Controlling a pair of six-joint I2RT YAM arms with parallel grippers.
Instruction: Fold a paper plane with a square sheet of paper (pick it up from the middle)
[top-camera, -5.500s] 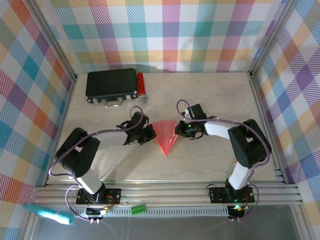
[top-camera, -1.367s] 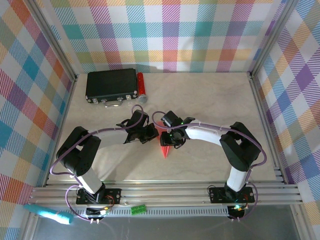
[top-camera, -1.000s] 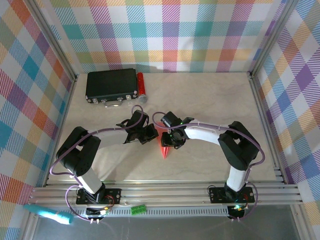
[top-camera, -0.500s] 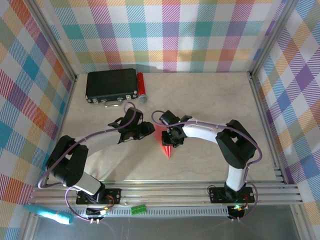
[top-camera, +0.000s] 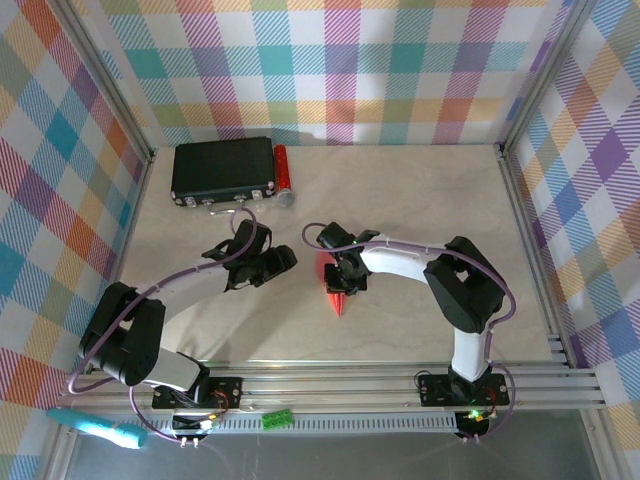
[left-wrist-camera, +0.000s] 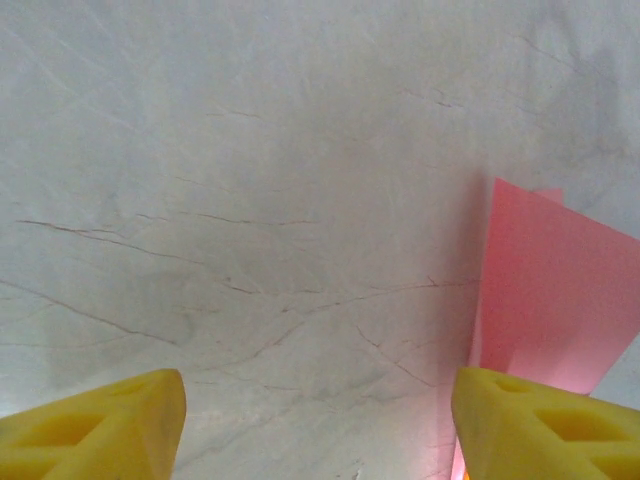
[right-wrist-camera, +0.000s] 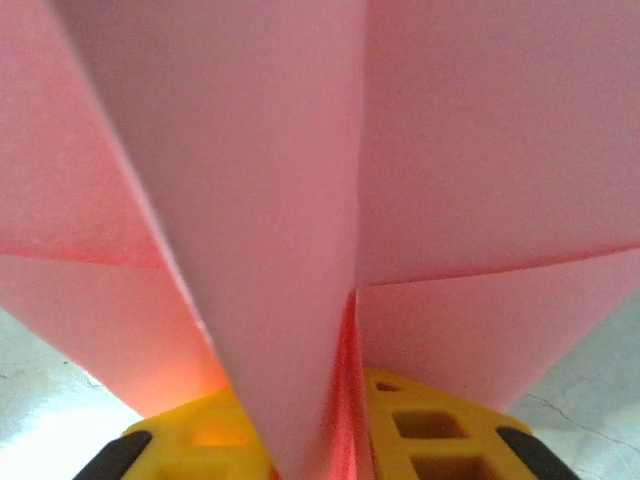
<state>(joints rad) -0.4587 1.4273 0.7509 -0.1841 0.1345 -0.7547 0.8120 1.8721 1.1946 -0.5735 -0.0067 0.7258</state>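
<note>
Paper plane (top-camera: 331, 288), one, between right gripper's closing fingers.

The paper plane (top-camera: 335, 298) is coloured pink-red. The table (top-camera: 430, 210) is veined in pale beige, and the walls (top-camera: 350, 60) are patterned in multicoloured plaid. The box (top-camera: 222, 168) is finished in black. The cylinder (top-camera: 282, 168) is coloured red and tipped grey. The left gripper (left-wrist-camera: 318, 425) has fingers (left-wrist-camera: 100, 420) moulded in yellow.

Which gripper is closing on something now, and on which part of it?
The right gripper is closing on the paper plane at its centre fold, not yet pinched between its fingers. The left gripper is open and holds nothing.
</note>
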